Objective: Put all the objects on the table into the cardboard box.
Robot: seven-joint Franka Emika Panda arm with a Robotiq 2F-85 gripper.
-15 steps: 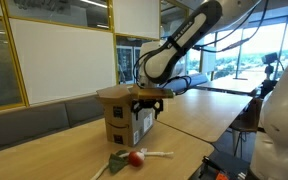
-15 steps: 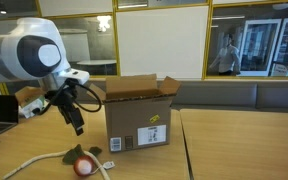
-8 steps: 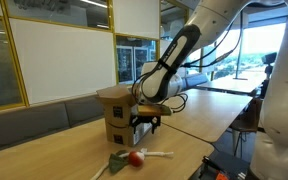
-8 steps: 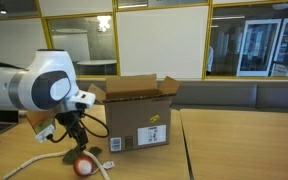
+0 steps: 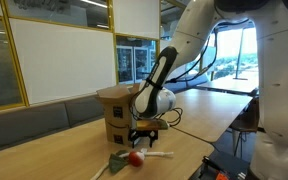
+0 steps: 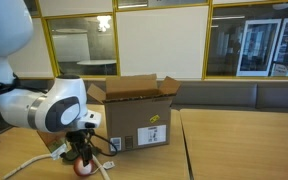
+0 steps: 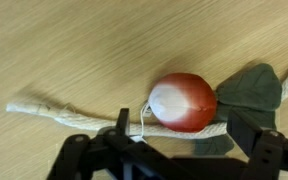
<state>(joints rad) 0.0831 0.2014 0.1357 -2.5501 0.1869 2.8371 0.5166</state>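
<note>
With the gripper (image 7: pixel 174 160) spread wide just above the red ball (image 7: pixel 184 102), an off-centre close could squirt it across the table (image 7: pixel 74 40) (the white rope (image 7: pixel 59 108) touching it may snag too).

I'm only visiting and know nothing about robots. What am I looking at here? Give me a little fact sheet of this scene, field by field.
Setting: long wooden table in a glass-walled room
Robot arm: white, bent down towards the tabletop
Jaws: open, just above the red ball, holding nothing
Red ball: lying on the table, against a white rope and a green leaf-like piece
Cardboard box: upright on the table close by, top flaps open, contents not visible
Left to do: ball, rope and green piece all lie outside the box
</note>
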